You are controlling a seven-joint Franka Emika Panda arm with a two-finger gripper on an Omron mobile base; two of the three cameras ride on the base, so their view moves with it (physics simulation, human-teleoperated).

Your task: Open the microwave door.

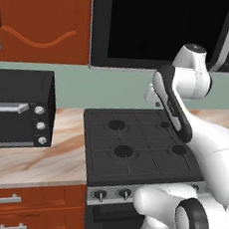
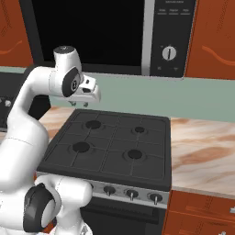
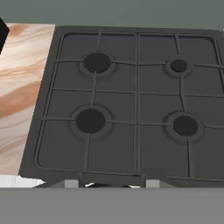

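Above the black four-burner gas stove [image 2: 112, 142], white two-finger gripper [image 2: 79, 104] is hanging, fingers open, holding nothing — black glass microwave door [image 2: 87, 32] sitting closed.

Directly beneath the claw we're looking at a black four-burner stove [image 3: 135, 105], its dark grates and four round burners spread out below, with a row of small silver knobs [image 2: 131, 194] along its front edge, nearer us than the claw. Off to the claw's left we've got a black toaster oven [image 1: 18, 109] with a horizontal silver handle and three knobs, sitting on the marbled counter [image 1: 36, 161]. Orange-brown cabinets [image 1: 44, 19] hang higher up, and drawers [image 1: 26, 208] sit under the counter.
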